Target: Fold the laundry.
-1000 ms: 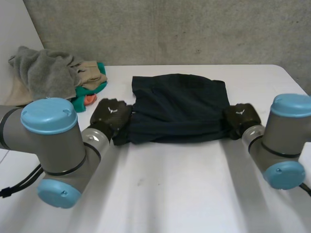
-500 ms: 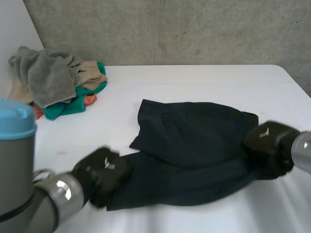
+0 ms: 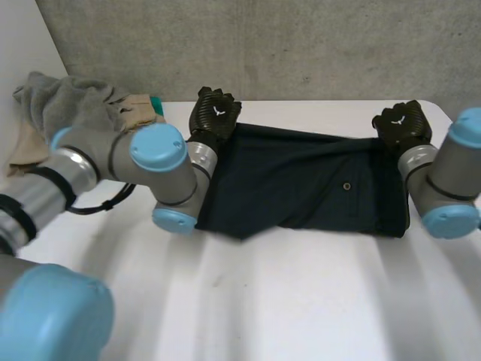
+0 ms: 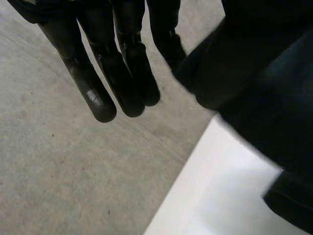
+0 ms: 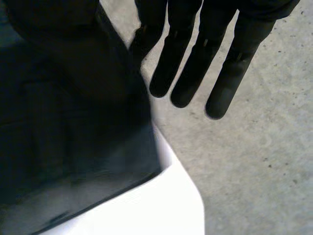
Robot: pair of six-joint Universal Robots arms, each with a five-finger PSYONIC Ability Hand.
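The left robot hand [image 3: 214, 114] and right robot hand [image 3: 403, 126] each pinch 1 far corner of the dark garment [image 3: 301, 188], spread across the tabletop [image 3: 301, 301]. Ideally both lower together under even tension, so no wrinkles set.

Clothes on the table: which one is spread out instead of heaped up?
The dark garment is spread wide; the grey and tan ones are bunched together in a pile.

The head camera looks down at the table [image 3: 301, 301] from far; wrist cameras sit close; all see the dark cloth [image 3: 301, 180].
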